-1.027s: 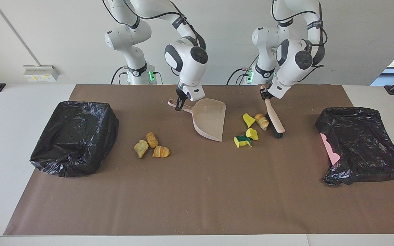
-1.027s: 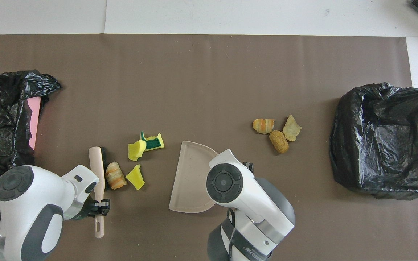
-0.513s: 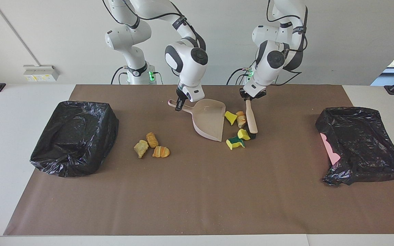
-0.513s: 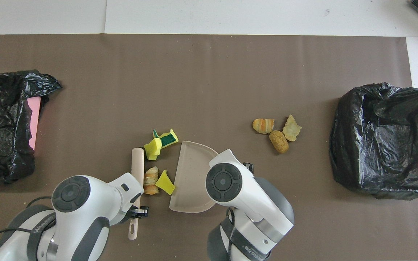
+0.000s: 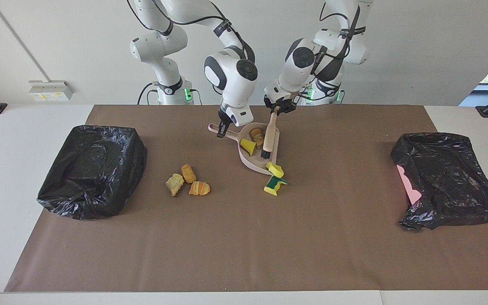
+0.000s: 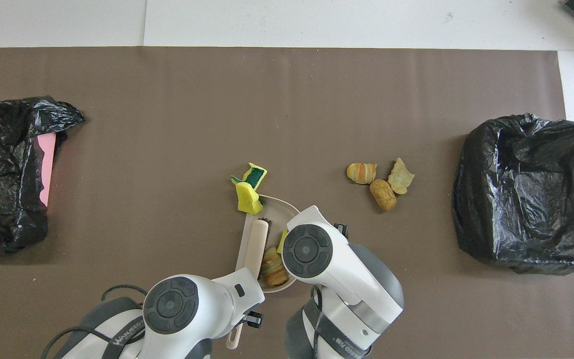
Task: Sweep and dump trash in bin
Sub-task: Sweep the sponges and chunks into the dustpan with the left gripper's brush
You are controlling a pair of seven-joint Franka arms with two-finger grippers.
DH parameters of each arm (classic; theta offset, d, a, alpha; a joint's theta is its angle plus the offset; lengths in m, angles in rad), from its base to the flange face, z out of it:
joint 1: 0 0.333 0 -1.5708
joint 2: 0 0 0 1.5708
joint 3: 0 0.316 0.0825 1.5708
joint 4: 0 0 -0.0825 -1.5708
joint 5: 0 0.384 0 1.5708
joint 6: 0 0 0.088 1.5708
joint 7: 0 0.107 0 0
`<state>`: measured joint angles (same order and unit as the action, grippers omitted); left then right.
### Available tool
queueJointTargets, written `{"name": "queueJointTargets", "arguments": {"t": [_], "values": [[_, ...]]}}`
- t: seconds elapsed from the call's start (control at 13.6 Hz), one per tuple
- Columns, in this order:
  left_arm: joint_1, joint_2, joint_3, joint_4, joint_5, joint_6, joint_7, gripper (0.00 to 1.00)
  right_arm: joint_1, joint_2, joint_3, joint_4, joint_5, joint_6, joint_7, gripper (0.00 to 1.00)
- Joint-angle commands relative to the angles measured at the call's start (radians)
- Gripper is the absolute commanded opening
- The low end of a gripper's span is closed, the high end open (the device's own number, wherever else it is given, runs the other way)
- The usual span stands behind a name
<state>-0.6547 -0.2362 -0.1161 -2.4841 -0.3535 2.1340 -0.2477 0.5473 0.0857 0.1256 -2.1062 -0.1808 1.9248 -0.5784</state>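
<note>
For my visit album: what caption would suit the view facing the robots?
Left gripper sweeps brush into dustpan held by right gripper; two trash scraps are inside.

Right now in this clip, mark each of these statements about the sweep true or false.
1. The left gripper is shut on the brush. True.
2. All seven scraps are in the dustpan. False: only the bread lump and a yellow sponge chunk lie in it.
3. The right gripper holds the dustpan by its handle. True.
4. The green-backed sponge is inside the pan. False: it lies on the brown mat, just off the pan's open edge.
5. The three bread lumps are in a black-lined bin. False: they lie on the mat between the pan and that bin.
</note>
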Motion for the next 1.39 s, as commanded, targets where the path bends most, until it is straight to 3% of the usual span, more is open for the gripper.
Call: {"name": "queueJointTargets", "arguments": {"t": [0.0,0.22,0.51,0.66,0.81,0.95,1.17,1.32], "values": [[0.056,0.031,0.024,0.129,-0.01,-0.16,0.037,0.0,-0.001,0.005,0.003,0.003,-0.023,-0.004,0.035,0.0],[0.217,0.053,0.024,0.276,0.017,-0.334,0.093,0.0,0.0,0.005,0.003,0.003,-0.022,-0.006,0.057,0.0],[0.303,0.156,0.024,0.35,0.133,-0.244,0.203,0.0,0.005,-0.009,0.005,0.003,-0.013,-0.082,0.242,0.0],[0.322,0.274,0.024,0.428,0.152,-0.2,0.246,0.0,0.007,-0.015,0.005,0.002,-0.008,-0.092,0.293,0.0],[0.323,0.368,0.024,0.505,0.271,-0.157,0.271,0.0,0.007,-0.015,0.009,0.0,-0.008,-0.087,0.314,0.0],[0.329,0.454,0.026,0.572,0.317,-0.141,0.303,0.0,0.007,-0.017,0.012,-0.006,-0.008,-0.078,0.322,0.0],[0.354,0.474,0.024,0.583,0.431,-0.086,0.45,0.0,0.007,-0.021,0.012,-0.011,0.0,-0.07,0.344,0.0],[0.354,0.485,0.024,0.574,0.436,-0.066,0.493,0.0,0.007,-0.021,0.012,-0.012,0.001,-0.069,0.345,0.0]]}}
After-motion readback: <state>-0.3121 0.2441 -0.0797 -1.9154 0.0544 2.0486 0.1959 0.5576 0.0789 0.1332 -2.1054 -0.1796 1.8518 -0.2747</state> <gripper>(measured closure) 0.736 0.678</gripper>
